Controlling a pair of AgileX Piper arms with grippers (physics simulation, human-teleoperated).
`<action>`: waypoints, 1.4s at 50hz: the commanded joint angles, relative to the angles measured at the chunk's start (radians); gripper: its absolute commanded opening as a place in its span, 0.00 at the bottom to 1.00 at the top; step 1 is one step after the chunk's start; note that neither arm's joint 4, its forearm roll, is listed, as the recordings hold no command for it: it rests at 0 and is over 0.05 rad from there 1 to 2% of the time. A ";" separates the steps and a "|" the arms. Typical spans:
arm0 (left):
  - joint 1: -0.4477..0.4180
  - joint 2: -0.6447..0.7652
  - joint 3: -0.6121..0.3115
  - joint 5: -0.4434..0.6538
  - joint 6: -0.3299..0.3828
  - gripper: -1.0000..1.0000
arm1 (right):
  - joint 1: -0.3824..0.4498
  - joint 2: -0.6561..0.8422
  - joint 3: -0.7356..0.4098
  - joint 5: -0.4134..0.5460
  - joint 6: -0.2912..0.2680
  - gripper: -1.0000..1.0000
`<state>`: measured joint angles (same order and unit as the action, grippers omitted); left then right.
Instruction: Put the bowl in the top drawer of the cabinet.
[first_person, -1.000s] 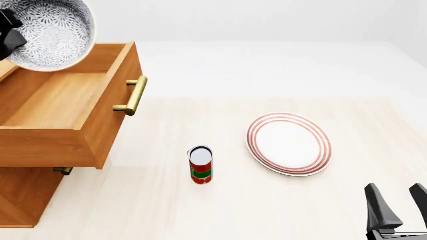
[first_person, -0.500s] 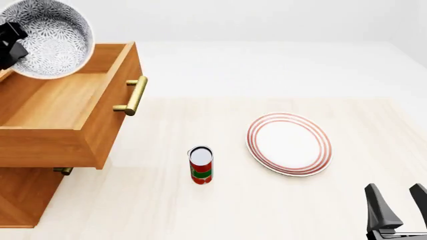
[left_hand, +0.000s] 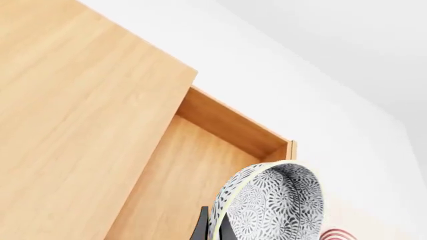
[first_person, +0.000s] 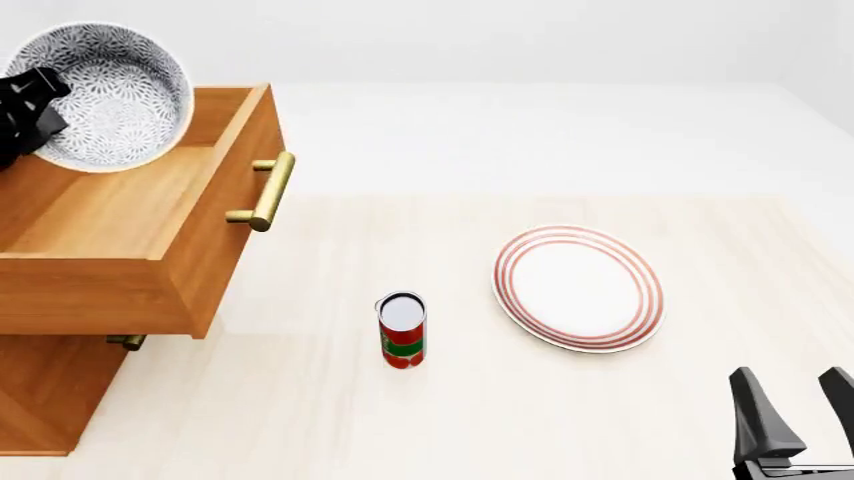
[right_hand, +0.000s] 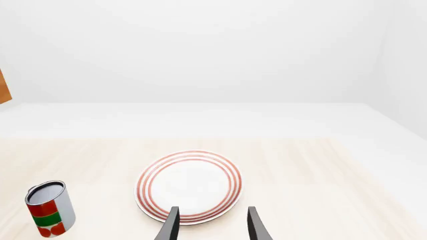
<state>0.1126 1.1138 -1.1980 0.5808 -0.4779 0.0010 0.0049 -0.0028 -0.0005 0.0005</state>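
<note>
The left pincer pinches the tilted bowl by its rim, above the back of the open top drawer (the right pincer, spread, sits far off).

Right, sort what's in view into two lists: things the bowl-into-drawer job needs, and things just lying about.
Part of the job:
- bowl, held tilted by the left gripper over the drawer
- top drawer, pulled open
- cabinet

Just lying about:
- red-ringed plate
- red and green can
- right gripper, open and idle
</note>
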 joint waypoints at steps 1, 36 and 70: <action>0.010 0.014 0.018 -0.014 -0.003 0.00 | 0.000 0.000 0.000 0.000 -0.001 1.00; 0.030 0.063 0.067 -0.064 -0.002 0.00 | 0.000 0.000 0.000 0.000 -0.001 1.00; 0.049 0.095 0.084 -0.084 0.003 0.00 | 0.000 0.000 0.000 0.000 -0.001 1.00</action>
<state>0.1521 1.2046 -1.1176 0.4963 -0.4783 0.0010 0.0049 -0.0028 -0.0005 0.0005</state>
